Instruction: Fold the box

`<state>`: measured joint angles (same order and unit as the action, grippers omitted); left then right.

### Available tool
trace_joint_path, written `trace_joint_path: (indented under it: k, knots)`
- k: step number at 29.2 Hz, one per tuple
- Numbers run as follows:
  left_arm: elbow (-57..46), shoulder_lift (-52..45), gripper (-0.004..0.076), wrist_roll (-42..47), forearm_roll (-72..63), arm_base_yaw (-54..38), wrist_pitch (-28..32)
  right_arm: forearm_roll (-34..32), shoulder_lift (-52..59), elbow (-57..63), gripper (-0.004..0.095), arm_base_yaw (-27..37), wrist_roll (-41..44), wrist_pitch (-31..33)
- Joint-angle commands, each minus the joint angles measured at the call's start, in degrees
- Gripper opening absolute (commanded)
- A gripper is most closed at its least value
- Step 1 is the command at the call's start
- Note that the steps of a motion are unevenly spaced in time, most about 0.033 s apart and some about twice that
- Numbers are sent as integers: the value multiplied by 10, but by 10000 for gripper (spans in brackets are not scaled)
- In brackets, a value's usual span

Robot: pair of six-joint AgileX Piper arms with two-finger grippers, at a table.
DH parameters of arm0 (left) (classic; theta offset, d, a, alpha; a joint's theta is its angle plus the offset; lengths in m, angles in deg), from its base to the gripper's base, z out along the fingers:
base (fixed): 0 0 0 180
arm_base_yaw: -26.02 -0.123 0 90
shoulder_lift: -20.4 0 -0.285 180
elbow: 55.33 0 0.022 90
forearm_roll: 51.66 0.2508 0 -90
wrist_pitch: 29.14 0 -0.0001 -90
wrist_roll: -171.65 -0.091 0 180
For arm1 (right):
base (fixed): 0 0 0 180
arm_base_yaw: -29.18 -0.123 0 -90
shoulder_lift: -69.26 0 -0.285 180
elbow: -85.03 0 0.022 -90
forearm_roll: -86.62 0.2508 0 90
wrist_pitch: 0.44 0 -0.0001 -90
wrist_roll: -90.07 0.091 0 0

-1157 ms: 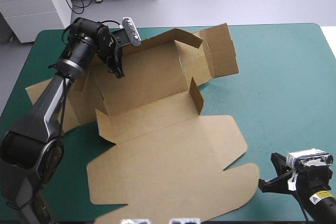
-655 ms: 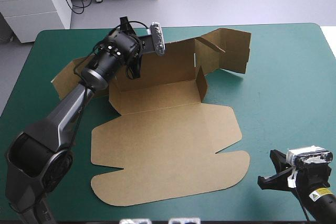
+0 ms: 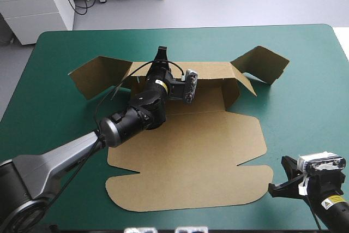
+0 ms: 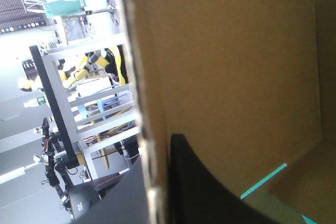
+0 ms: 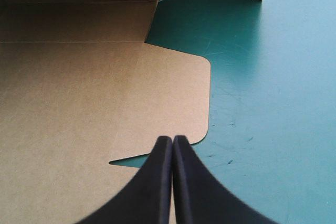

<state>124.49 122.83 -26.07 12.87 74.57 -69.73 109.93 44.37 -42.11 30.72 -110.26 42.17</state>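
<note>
The brown box (image 3: 191, 151) lies mid-table with its lid flat toward the near edge. Its back wall (image 3: 212, 72) stands up, and a flap sticks out at each end. My left gripper (image 3: 161, 61) reaches across the board to the top edge of the back wall and is shut on it. In the left wrist view the board's edge (image 4: 149, 129) runs between the fingers, and one black finger (image 4: 205, 192) lies against the inner face. My right gripper (image 3: 277, 188) rests shut (image 5: 172, 139) by the near right corner, its tip just over the lid's rim (image 5: 79, 103).
Bare teal-green cover (image 3: 305, 113) stretches right of the box, up to the table's right edge. The right flap (image 3: 262, 64) stands tilted off the cover at the far right. The left flap (image 3: 95, 75) points toward the table's left edge.
My left gripper has swung from the far left toward the middle, pulling and turning the box with it. The box now sits squarer and nearer, its flaps spread. The right gripper has not moved.
</note>
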Motion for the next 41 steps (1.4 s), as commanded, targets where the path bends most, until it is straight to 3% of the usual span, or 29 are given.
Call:
trace_joint_path:
  k: [1, 10, 23, 28, 34, 41]
  knots:
    - [-41, -58, -8, 58, 82, 5, 25, 7, -11, -17, -12, -2, -5, -35]
    - [-84, -76, -8, 177, 195, 3, 57, 7, -11, -17, -12, -2, -5, -34]
    - [-84, -13, -8, 412, 386, -20, 28, 13, -23, -17, -12, -2, 24, -34]
    - [-83, -5, -8, 429, 404, -20, 19, 34, -61, -28, -12, -2, 24, -43]
    - [-83, -5, -8, 429, 404, -20, 22, 35, -150, -133, -12, -2, 24, -42]
    - [-83, -5, -8, 428, 404, -20, 20, 35, -364, -344, -14, -2, -15, -27]
